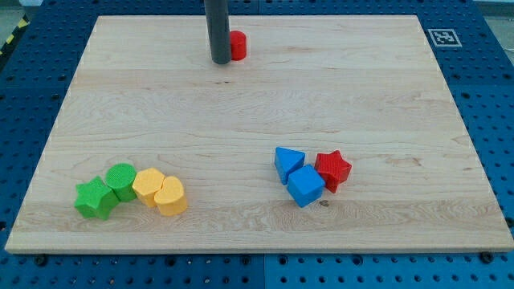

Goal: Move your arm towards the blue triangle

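The blue triangle (288,162) lies right of the middle in the lower half of the wooden board (257,104). It touches a blue cube (305,185), and a red star (332,169) sits against the cube on the right. My tip (218,61) is at the view's top, left of centre, far from the blue triangle. It stands just left of a small red cylinder (238,46), whose left edge the rod hides.
At the lower left sit a green star (95,198), a green cylinder (122,180), a yellow block (148,186) and a yellow heart (170,196), packed in a row. A fiducial marker (444,36) lies at the top right corner.
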You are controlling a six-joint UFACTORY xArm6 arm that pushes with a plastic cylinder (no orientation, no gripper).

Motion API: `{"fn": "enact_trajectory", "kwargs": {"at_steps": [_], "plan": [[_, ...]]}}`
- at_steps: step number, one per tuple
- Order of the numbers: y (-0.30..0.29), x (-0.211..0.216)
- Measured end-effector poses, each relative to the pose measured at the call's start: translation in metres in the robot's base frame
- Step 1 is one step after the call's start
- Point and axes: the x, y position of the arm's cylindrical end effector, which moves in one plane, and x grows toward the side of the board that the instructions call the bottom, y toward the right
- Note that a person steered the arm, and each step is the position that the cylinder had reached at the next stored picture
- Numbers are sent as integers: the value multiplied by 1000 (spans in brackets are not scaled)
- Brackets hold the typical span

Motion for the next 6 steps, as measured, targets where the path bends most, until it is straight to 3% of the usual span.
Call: {"fn": "enact_trajectory", "kwargs": {"at_steps": [2,4,6], "plan": [[38,-22],[39,-14],[30,136]]}}
